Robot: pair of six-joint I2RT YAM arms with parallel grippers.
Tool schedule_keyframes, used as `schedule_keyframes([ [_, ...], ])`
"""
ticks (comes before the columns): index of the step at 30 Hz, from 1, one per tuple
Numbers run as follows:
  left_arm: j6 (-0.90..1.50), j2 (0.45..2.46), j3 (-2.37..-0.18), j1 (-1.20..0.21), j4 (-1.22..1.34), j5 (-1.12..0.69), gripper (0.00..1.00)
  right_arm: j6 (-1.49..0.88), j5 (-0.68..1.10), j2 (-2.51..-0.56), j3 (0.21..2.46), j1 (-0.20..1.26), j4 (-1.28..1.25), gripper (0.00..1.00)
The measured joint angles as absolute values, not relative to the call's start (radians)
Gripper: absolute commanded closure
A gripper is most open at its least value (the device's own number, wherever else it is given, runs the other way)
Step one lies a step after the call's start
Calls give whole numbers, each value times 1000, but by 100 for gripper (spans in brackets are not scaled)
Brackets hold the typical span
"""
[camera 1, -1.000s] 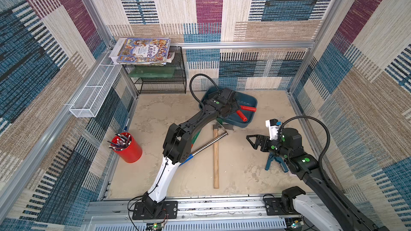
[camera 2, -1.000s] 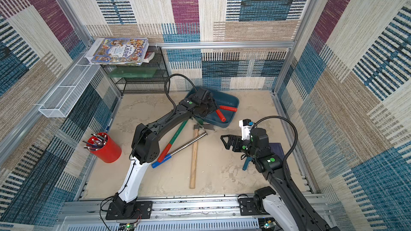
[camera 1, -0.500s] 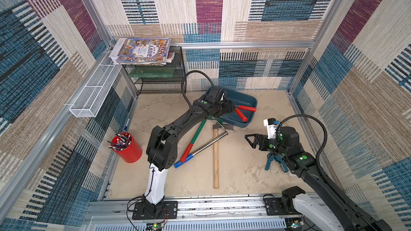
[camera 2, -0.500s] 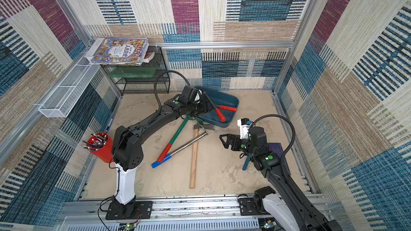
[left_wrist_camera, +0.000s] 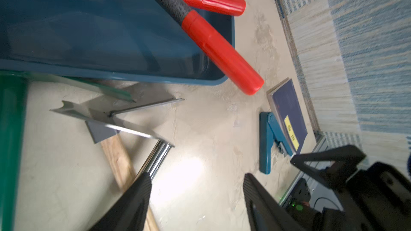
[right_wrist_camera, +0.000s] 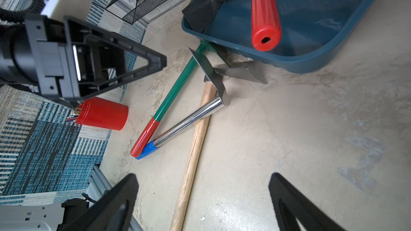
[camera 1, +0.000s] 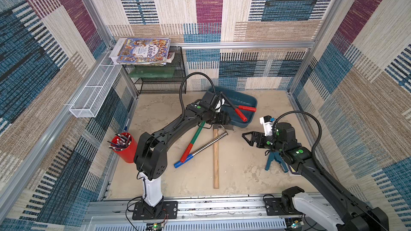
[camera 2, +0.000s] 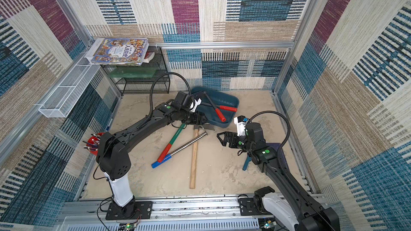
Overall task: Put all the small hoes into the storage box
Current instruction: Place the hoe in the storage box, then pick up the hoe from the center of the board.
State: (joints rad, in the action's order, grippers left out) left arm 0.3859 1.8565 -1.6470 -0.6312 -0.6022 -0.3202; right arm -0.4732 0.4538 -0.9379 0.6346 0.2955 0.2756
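Left gripper [left_wrist_camera: 194,183], a second ago over the storage box [camera 1: 243,98] at the worktop's far edge, now stands at the box's near-left corner, claw spread and empty. Two red-handled tools [camera 1: 241,114] lie in the box. The small hoe [camera 1: 215,157], taken to be the wooden-handled tool, lies mid-worktop outside the box. Its head is just beside the box's near wall, and a chrome-shafted tool [camera 1: 205,146] crosses its handle. Right gripper [camera 1: 246,139] hovers nearby, claw spread. Judged state: the hoe is not yet grasped.

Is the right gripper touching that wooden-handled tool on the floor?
Apart. In a top view, bare floor shows between the open right gripper and the wooden-handled tool.
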Motion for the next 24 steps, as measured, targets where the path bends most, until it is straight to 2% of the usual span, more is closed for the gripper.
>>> schedule_keyframes([
  [15,151,1718,-1456,-631,-786,-207,30,-446,463,-972,643,325,274,4],
  [24,73,1702,-1351,-638,-824,-126,31,-444,462,-983,646,339,275,4],
])
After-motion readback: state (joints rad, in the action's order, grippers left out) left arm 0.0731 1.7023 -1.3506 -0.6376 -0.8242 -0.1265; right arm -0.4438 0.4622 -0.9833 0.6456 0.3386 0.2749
